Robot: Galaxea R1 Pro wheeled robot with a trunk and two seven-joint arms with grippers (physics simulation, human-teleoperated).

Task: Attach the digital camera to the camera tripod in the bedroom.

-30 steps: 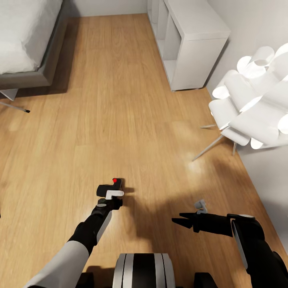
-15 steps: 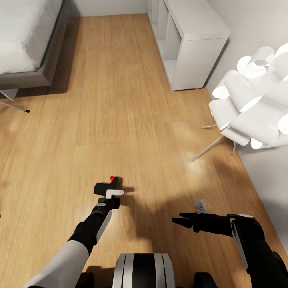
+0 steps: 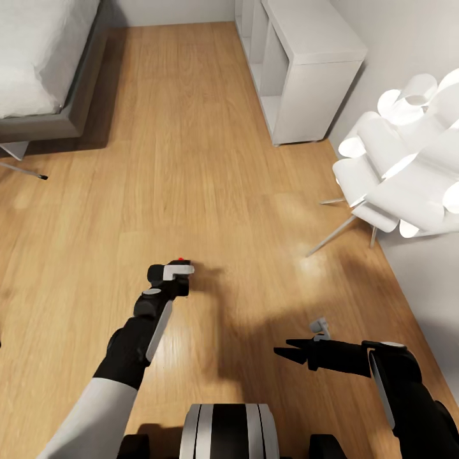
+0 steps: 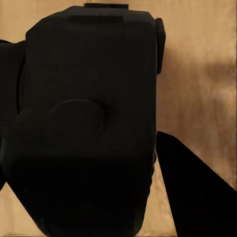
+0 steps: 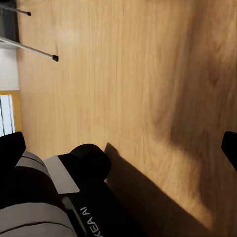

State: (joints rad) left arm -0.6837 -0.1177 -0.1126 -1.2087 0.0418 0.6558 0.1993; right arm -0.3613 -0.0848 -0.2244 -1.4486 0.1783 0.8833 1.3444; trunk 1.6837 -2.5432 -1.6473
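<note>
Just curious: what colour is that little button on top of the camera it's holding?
Red, on the small chunky black camera; clearest in the head view.

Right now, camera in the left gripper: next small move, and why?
Probably straighten the body up, keeping the camera held. The left gripper is shut on the digital camera, held above the wood floor; thin legs with dark feet, possibly the tripod's, show by the bed's corner.

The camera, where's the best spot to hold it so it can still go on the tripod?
Probably by its front and back, coming from the side. The digital camera is a chunky black block, and the left gripper already holds it that way above the wood floor, red button up. That seems to leave the underside free for mounting.
</note>
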